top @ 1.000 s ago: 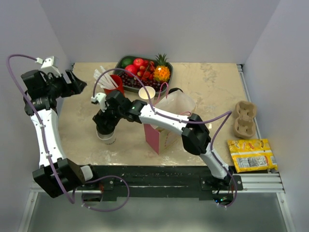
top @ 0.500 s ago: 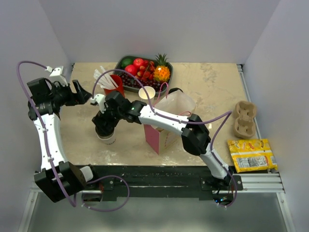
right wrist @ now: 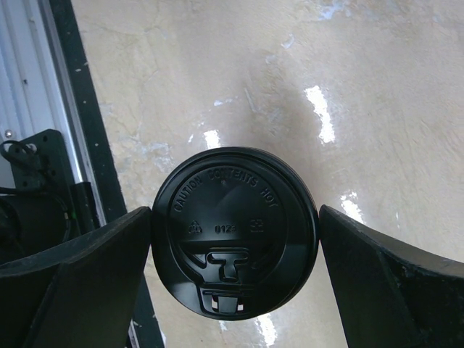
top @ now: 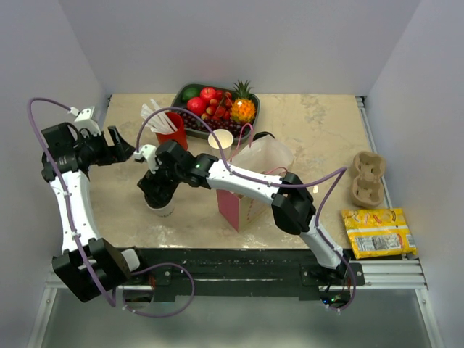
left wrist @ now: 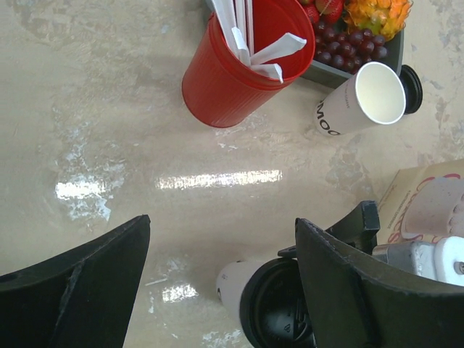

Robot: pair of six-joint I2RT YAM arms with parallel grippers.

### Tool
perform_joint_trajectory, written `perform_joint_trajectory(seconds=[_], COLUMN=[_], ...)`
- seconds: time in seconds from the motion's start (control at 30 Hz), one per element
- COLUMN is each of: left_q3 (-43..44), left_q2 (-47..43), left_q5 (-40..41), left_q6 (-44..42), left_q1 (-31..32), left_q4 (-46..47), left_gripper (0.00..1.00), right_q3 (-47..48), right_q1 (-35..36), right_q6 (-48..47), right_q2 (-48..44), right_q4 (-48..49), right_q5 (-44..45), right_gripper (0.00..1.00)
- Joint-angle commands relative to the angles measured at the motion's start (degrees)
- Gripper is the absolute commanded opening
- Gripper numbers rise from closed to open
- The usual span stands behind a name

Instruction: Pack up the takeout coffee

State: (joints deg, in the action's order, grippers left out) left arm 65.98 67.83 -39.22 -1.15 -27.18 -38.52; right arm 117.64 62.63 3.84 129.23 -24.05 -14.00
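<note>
The takeout coffee (top: 160, 206), a white paper cup with a black lid (right wrist: 234, 232), stands upright on the table left of centre. My right gripper (top: 156, 188) is over it from above, open. Its two fingers straddle the lid, the left one at the rim and the right one (right wrist: 384, 283) a small gap away. My left gripper (top: 119, 145) hovers open to the cup's upper left with nothing between its fingers (left wrist: 87, 283). The left wrist view shows the coffee (left wrist: 243, 290) low down, beside my right-hand finger.
A red cup (top: 172, 125) with white straws and a lidless white cup (top: 220, 139) stand behind the coffee, in front of a fruit tray (top: 190, 129). A pink open box (top: 239, 206) sits at centre. A cardboard cup carrier (top: 367, 177) and a yellow packet (top: 377, 232) lie right.
My left gripper has moved down and slightly right, nearer the red cup and the coffee. My right gripper has stayed open around the lid, shifting a little toward the table's near edge.
</note>
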Motion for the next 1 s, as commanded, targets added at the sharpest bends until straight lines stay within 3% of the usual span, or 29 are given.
perform_joint_trajectory(seconds=[0.0, 0.7, 0.97], left_q3=[0.2, -6.6, -7.4], left_q2=[0.5, 4.5, 8.5], left_q5=[-1.0, -4.5, -6.6], left_q6=[-1.4, -4.7, -10.1], left_q1=[-0.9, -1.8, -3.5], left_q4=[0.7, -1.6, -4.7], left_gripper=[0.85, 0.85, 0.84], right_q3=[0.8, 1.3, 2.1], right_q1=[0.3, 1.1, 1.4], right_q6=[-1.7, -1.2, -1.1], right_q2=[-1.7, 0.0, 1.5], right_q4=[-1.1, -1.3, -1.3], right_q5=[3.5, 0.7, 1.6], right_gripper=[0.99, 0.99, 0.99])
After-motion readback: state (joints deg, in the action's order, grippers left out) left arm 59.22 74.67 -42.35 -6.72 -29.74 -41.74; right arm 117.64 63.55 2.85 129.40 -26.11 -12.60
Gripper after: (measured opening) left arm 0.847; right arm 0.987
